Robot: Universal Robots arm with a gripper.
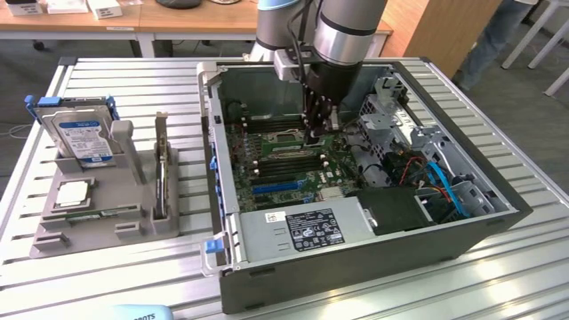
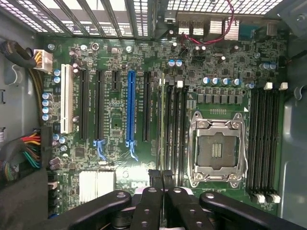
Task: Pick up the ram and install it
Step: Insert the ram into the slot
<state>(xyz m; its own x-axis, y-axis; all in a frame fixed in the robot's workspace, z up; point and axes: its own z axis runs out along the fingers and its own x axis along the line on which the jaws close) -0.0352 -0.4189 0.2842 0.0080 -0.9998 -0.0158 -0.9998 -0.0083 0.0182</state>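
A silver table (image 1: 116,80) with long slats filled the middle. At eleven o'clock stood brown wooden desks (image 1: 178,23). Grey floor (image 1: 22,87) showed at nine o'clock. At one o'clock stood a tall wooden board (image 1: 436,30). Soft, even light lay over it all.

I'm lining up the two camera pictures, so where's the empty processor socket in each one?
Exterior view: the empty processor socket sits in the middle of the motherboard, inside the open computer case.
Wrist view: the socket, silver-framed, lies between two banks of memory slots.
Shared landmark: the blue expansion slot.
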